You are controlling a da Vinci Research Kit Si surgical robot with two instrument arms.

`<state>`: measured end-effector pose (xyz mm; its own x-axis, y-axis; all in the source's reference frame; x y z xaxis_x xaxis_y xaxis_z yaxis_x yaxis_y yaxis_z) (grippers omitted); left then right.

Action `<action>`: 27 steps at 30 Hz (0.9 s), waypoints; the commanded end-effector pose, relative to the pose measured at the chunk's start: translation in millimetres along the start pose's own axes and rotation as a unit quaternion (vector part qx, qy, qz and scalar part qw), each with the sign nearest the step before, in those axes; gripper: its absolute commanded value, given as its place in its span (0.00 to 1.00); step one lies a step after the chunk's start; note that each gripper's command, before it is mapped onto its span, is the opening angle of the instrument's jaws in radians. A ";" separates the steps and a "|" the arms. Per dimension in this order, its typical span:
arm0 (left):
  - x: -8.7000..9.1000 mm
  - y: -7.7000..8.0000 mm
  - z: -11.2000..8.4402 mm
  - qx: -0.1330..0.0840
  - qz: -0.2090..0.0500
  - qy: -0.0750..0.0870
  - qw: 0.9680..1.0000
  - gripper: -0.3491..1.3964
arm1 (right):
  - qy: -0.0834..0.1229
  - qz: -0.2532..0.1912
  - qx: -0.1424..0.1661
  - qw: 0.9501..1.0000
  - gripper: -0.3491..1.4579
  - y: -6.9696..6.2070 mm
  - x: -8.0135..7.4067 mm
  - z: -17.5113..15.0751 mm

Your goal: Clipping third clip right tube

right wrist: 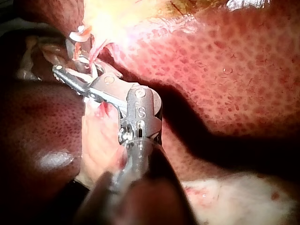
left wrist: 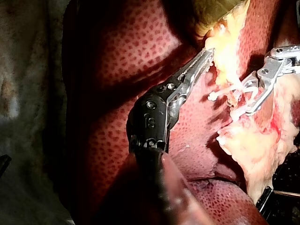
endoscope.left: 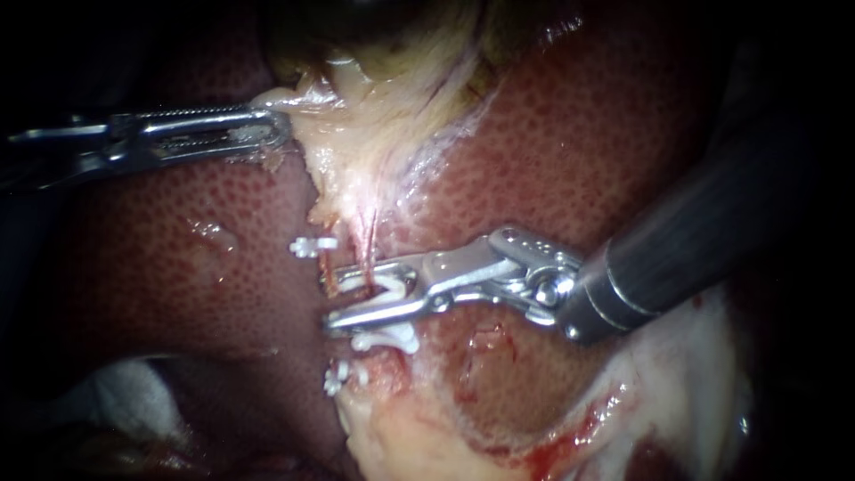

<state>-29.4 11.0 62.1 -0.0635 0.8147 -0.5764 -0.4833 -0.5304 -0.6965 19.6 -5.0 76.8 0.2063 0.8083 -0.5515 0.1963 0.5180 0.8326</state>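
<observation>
The right tube is a thin reddish strand that comes out of the pale yellow tissue and lies on the liver. The tool of the right instrument straddles it. Its jaws stand apart, both bearing on a white clip seated between them, and the tube passes through that clip. An upper clip sits just above the jaws, a lower clip touches the under jaw, and a lowest clip lies beneath that. The left instrument has its tool pressed together, seemingly pinching the edge of the pale yellow tissue. The liver is dark red, stippled and wet under the light. Whitish material lies dim past its lower edge.
</observation>
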 end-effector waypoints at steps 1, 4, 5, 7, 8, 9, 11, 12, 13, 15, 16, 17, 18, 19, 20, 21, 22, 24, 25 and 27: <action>0.0 0.0 0.0 0.000 0.000 0.000 1.000 0.00 | 0.000 0.003 0.001 1.000 0.15 0.0 0.0 -0.1; 0.0 0.0 0.0 0.000 0.000 0.000 1.000 0.00 | 0.000 0.015 0.001 1.000 0.05 0.0 -0.1 -0.3; 0.0 0.0 0.0 0.000 0.000 0.000 1.000 0.00 | 0.000 0.018 0.001 1.000 0.00 0.0 -0.1 -0.3; 0.0 0.0 0.0 0.000 0.000 0.000 1.000 0.00 | 0.000 0.032 0.001 0.999 0.00 0.0 -0.1 -0.5; 0.0 0.0 0.0 0.000 0.000 0.000 1.000 0.00 | 0.000 0.038 0.001 0.999 0.00 0.0 -0.1 -0.6; 0.0 0.0 0.0 0.000 0.000 0.000 1.000 0.00 | 0.001 0.041 0.000 0.999 0.00 0.1 -0.2 -0.6; 0.0 0.0 0.1 0.000 0.000 0.000 1.000 0.00 | 0.003 0.041 -0.005 0.999 0.00 0.0 -0.2 -0.8; 0.0 0.0 0.1 0.000 0.000 0.000 1.000 0.00 | 0.004 0.041 -0.008 0.999 0.00 0.0 -0.2 -0.9; 0.0 -0.1 0.1 0.000 0.000 0.000 1.000 0.00 | 0.005 0.041 -0.009 0.999 0.00 -0.1 -0.3 -0.9; 0.0 -0.1 0.1 0.000 0.000 0.000 1.000 0.00 | 0.005 0.041 -0.010 0.999 0.00 -0.1 -0.3 -1.0; 0.0 -0.1 0.1 0.000 0.000 0.000 1.000 0.00 | 0.005 0.041 -0.010 0.999 0.00 -0.1 -0.3 -1.0; 0.0 -0.1 0.1 0.000 0.000 0.000 1.000 0.00 | 0.005 0.041 -0.010 0.999 0.00 -0.1 -0.3 -1.0; 0.0 -0.1 0.1 0.000 0.000 0.000 1.000 0.00 | 0.005 0.041 -0.010 0.999 0.00 -0.1 -0.3 -1.0; 0.0 -0.1 0.1 0.000 0.000 0.000 1.000 0.00 | 0.005 0.041 -0.010 0.999 0.00 -0.1 -0.4 -1.0; 0.0 -0.1 0.1 0.000 0.000 0.000 1.000 0.00 | 0.005 0.040 -0.010 0.999 0.00 -0.1 -0.4 -1.0; 0.0 -0.1 0.1 0.000 0.000 0.000 1.000 0.00 | 0.005 0.040 -0.010 0.999 0.00 -0.1 -0.4 -1.1; 0.0 -0.1 0.1 0.000 0.000 0.000 1.000 0.00 | 0.005 0.040 -0.010 0.999 0.00 -0.1 -0.5 -1.1; 0.0 0.0 0.1 0.000 0.000 0.000 1.000 0.00 | 0.005 0.043 -0.010 0.999 0.00 -0.2 -0.5 -1.1; 0.0 0.0 0.2 0.000 0.000 0.000 1.000 0.00 | 0.005 0.043 -0.009 0.999 0.00 -0.2 -0.5 -1.1; 0.0 0.0 0.2 0.000 0.000 0.000 1.000 0.00 | 0.005 0.043 -0.009 0.999 0.00 -0.3 -0.6 -1.1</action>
<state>-29.6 11.0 62.2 -0.0633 0.8145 -0.5767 -0.4829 -0.5307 -0.6966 18.4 -5.3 76.9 0.2122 0.8521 -0.4784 0.1601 0.4526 0.8772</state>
